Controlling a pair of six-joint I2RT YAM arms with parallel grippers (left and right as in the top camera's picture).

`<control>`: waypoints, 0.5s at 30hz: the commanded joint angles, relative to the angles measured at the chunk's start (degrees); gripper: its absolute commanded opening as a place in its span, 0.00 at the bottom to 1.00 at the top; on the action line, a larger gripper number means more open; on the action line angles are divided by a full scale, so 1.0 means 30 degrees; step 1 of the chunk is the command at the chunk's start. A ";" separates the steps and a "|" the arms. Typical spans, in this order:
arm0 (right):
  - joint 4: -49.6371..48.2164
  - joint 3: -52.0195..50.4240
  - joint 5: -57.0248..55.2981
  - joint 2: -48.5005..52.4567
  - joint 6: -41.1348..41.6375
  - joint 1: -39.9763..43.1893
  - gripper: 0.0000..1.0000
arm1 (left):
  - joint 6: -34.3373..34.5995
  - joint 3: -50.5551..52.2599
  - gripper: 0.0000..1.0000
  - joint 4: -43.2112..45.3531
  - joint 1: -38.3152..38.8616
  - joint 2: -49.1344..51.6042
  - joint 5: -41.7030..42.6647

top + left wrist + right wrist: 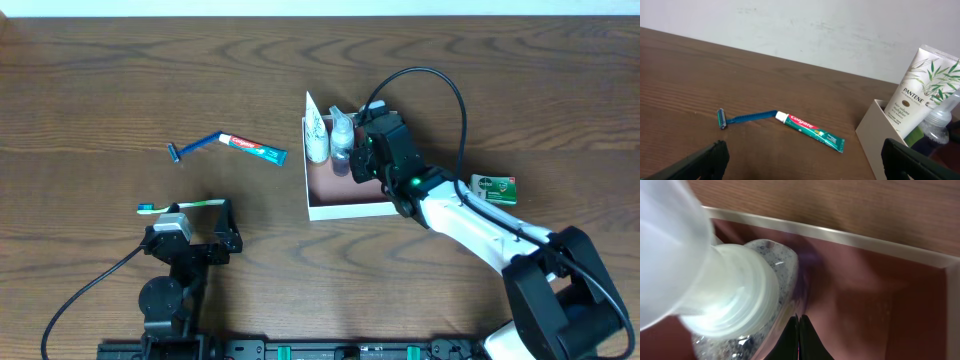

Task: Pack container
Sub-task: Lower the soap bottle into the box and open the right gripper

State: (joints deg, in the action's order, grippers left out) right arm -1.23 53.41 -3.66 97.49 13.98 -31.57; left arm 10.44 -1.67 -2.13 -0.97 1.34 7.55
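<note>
The container (pixel 350 209) is a square shallow box with white walls and a pink-brown inside, right of the table's middle; it also shows in the left wrist view (pixel 875 131) and the right wrist view (pixel 840 234). A white Pantene tube (pixel 316 135) (pixel 920 90) and a clear bottle (pixel 343 140) (pixel 941 117) (pixel 735 295) stand in its far left corner. My right gripper (pixel 362 160) (pixel 798 322) is shut and empty inside the box, right beside the bottle. My left gripper (pixel 205 235) (pixel 802 165) is open and empty near the front left.
A blue razor (pixel 193 148) (pixel 746 118) and a toothpaste tube (pixel 255 150) (pixel 812 131) lie end to end left of the box. A green toothbrush (pixel 180 206) lies by my left gripper. A small green soap carton (pixel 495 188) lies right of the box.
</note>
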 commanded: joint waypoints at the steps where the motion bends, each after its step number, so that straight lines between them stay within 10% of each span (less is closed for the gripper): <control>1: -0.0299 -0.0073 -0.0284 0.0372 -0.0219 0.0401 0.01 | -0.0255 0.0481 0.98 -0.0393 -0.0080 0.0007 0.0270; 15: -0.1443 -0.0073 0.0758 0.0423 -0.0109 0.0685 0.01 | -0.0255 0.0481 0.98 -0.0393 -0.0080 0.0007 0.0270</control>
State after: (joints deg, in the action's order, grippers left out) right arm -5.43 53.39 -2.20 98.06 14.00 -29.69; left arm 10.44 -1.67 -2.13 -0.97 1.34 7.55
